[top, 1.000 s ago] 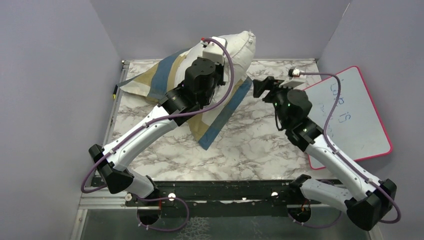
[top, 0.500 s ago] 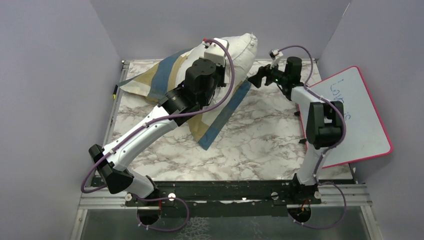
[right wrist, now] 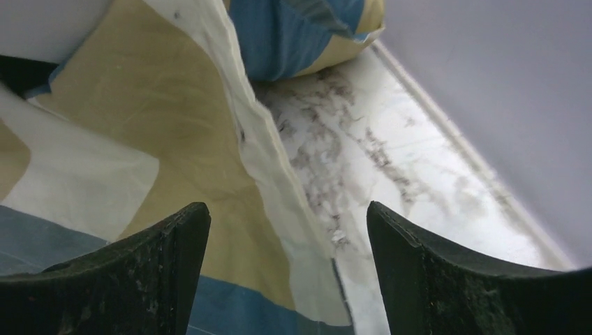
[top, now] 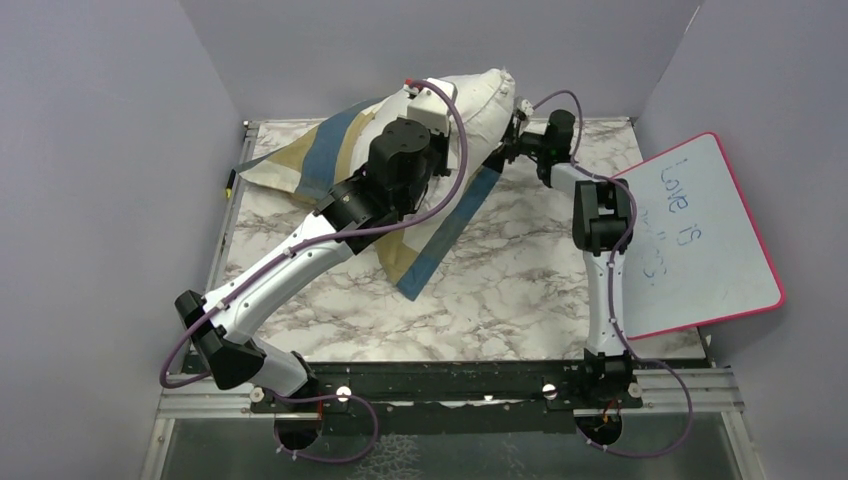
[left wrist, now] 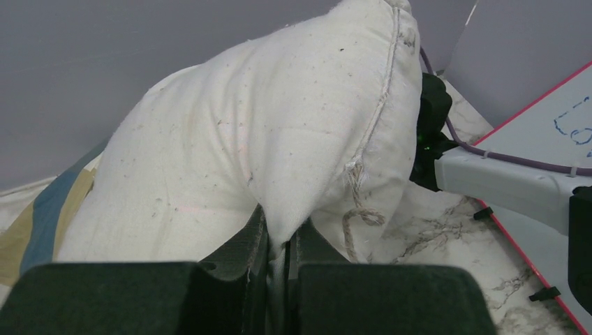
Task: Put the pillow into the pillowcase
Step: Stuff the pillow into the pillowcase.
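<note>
The off-white pillow [top: 478, 98] is raised at the back of the table, and its left part lies over the blue, tan and cream pillowcase [top: 300, 165]. My left gripper [left wrist: 279, 241] is shut on a pinched fold of the pillow [left wrist: 279, 125], near a frayed cord at its seam. My right gripper [top: 510, 142] is open beside the pillow's right end, low over the table. In the right wrist view it [right wrist: 286, 209] straddles the cream hem of the pillowcase [right wrist: 105, 139], which slants between its fingers.
A pink-rimmed whiteboard [top: 700, 240] with blue writing leans at the right. Grey walls close in the back and both sides. The marble tabletop [top: 520, 280] shows in front of the fabric. My stretched right arm [top: 600, 230] runs along the whiteboard's left edge.
My right arm has stretched out from the middle right of the table to the pillow's right end at the back. The left arm and its grip have stayed put.
</note>
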Tool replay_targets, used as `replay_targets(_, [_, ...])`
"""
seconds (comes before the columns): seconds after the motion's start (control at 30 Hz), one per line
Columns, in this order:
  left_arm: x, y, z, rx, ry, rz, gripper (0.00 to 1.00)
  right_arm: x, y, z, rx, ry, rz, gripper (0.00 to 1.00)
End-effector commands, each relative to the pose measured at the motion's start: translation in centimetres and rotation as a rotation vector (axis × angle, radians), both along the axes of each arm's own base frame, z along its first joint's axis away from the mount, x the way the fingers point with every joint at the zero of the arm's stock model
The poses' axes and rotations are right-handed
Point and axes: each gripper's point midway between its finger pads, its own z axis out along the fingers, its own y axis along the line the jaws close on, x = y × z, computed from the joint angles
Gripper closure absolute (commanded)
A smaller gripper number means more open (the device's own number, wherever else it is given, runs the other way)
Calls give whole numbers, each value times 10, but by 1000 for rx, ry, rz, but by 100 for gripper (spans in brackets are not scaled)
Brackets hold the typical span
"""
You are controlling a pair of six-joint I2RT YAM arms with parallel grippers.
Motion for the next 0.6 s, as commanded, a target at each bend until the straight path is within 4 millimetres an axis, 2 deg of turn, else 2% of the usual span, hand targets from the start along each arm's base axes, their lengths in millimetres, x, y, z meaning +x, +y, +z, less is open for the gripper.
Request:
replay_targets(0.0, [-2, 22, 51, -96, -107, 66, 100, -24, 25, -9, 15, 66, 161, 14])
replay_targets(0.07, [1, 22, 51, -85, -112, 77, 100, -26, 33, -17, 0, 137, 139, 18])
replay_targets(0.13, [5, 23, 48, -69, -114, 98, 100, -35, 39, -22, -25, 198, 148, 31])
replay_targets(0.2, [8, 22, 46, -59, -114, 108, 100, -53, 42, -26, -39, 219, 186, 40])
replay_targets(0.27, [9, 21, 44, -61, -112, 109, 100, -67, 41, -24, -39, 230, 204, 42])
replay_targets(0.37, [10, 22, 42, -62, -114, 114, 100, -74, 37, -26, -68, 291, 163, 43])
replay_targets(0.43, [11, 23, 41, -52, -115, 124, 100, -85, 35, -24, -78, 327, 163, 43])
replay_targets(0.57, [12, 25, 41, -42, -117, 134, 100, -108, 30, -27, -78, 374, 140, 39])
